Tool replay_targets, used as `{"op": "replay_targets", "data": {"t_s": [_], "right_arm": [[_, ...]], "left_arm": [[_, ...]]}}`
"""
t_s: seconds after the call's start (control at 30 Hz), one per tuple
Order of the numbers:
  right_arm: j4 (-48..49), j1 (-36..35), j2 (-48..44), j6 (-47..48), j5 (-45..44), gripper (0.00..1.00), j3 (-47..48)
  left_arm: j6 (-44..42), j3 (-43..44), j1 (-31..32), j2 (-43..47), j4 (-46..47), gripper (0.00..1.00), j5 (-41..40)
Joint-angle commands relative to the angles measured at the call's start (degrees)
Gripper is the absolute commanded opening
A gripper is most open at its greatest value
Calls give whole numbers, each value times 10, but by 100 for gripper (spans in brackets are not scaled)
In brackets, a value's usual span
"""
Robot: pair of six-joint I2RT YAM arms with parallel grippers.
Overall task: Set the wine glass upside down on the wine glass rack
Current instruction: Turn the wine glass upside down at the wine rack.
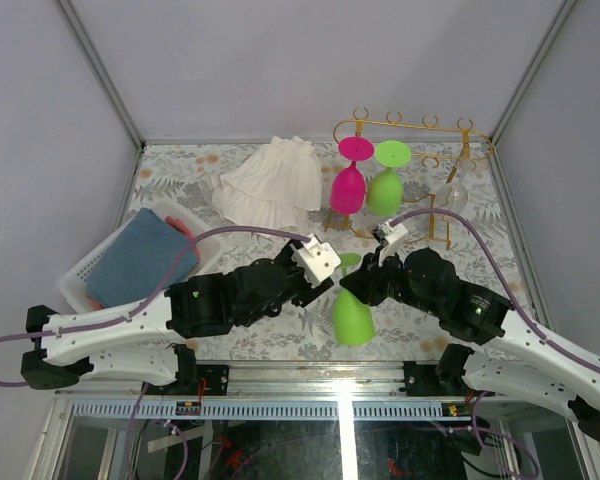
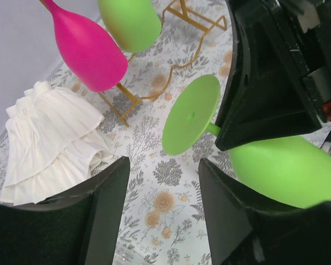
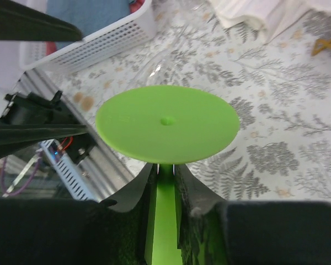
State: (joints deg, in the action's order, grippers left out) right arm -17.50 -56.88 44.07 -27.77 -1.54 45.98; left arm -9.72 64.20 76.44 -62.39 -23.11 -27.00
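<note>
Right claw (image 3: pixel 165 172) is pinching the green wine glass (image 3: pixel 166 124) by its stem, right under the foot. Left claw (image 2: pixel 164 190) sits open beside it, both arms angled inward, high.

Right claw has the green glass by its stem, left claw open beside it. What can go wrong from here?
1. The right claw pinches only the thin stem of the held green glass; the bowl may swing or slip.
2. The left claw sits open close to its base; a move may clip it.
3. The rack already carries a pink glass and another green glass; sliding in could knock them.
</note>
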Motion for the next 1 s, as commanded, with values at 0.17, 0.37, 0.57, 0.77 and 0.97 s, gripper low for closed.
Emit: {"op": "replay_targets", "data": {"t_s": [0.17, 0.37, 0.57, 0.77, 0.97], "right_arm": [[79, 3, -85, 61, -157, 0, -85], [131, 2, -111, 129, -154, 0, -121], [295, 3, -159, 218, -172, 0, -201], [470, 3, -212, 340, -261, 0, -289], [583, 3, -232, 452, -349, 0, -322]], "left_arm": [[60, 31, -54, 23, 50, 59, 30], [108, 59, -136, 2, 47, 62, 99], [161, 91, -225, -34, 34, 63, 174], [206, 115, -307, -57, 37, 65, 224], [222, 115, -336, -59, 50, 66, 230]]}}
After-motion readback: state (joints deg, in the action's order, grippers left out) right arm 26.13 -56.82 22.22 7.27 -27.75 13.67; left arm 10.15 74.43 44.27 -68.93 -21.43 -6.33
